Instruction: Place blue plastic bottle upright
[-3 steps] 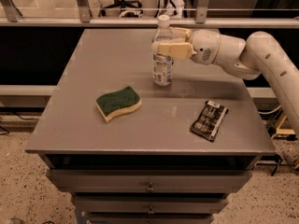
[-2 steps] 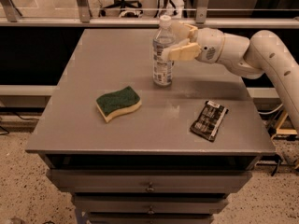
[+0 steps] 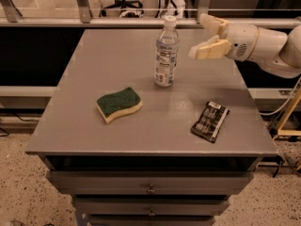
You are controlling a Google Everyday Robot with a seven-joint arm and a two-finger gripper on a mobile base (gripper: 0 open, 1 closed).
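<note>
Grey surface (image 3: 117,140): your blue plastic bottle (image 3: 166,55) stands upright toward its back middle, white cap on. Your claw (image 3: 200,36) hovers just beside it, spread wide, holding nothing. Sponge (image 3: 119,103) and dark packet (image 3: 210,120) lie nearer the front.

Warm, rather dim light came from overhead and laid a pale sheen on the counter (image 3: 117,60) near its middle. The end effector (image 3: 197,36), fingers spread just right of the blue plastic bottle (image 3: 166,51), was brightest, with soft shadow beneath. The recess under the counter was black.
</note>
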